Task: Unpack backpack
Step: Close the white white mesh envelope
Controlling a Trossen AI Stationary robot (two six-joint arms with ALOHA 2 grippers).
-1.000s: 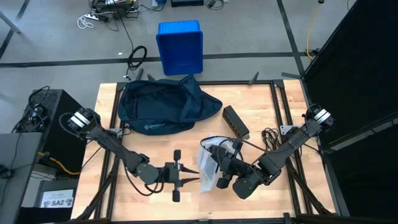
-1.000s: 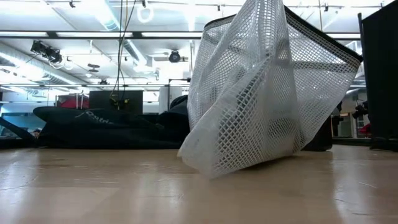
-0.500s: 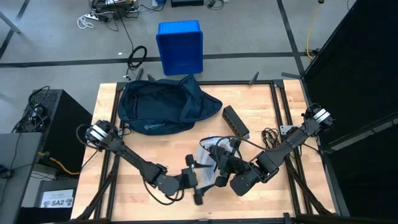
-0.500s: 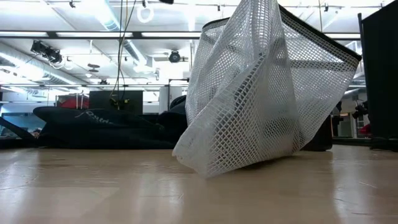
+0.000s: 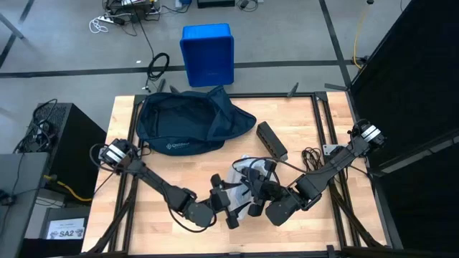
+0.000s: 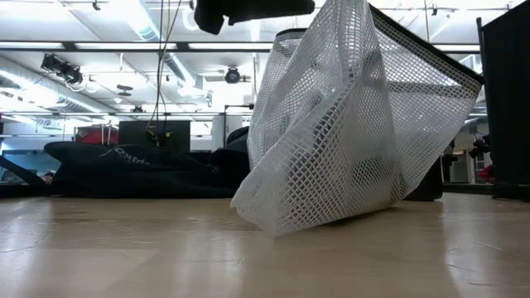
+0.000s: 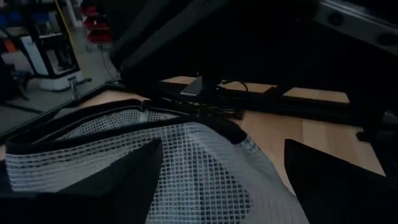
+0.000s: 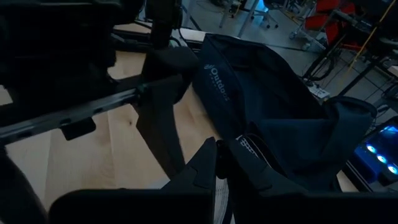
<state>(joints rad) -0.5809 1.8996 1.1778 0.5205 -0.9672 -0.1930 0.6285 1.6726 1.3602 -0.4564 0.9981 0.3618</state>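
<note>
1. One backpack [image 5: 188,122] lay slumped at the far left of the wooden table [image 5: 330,136].
2. One left gripper [image 5: 231,206] stood with its fingers spread wide at the mesh bag's left side.
3. One white mesh bag [image 5: 245,179] sat at the near centre, with a dark-trimmed rim.
4. One right gripper [image 5: 255,192] pinched the mesh bag, fingers closed on it.
5. One dark rectangular block [image 5: 272,140] lay right of the backpack.
6. One blue bin [image 5: 207,54] stood on the grey floor beyond the table.
</note>
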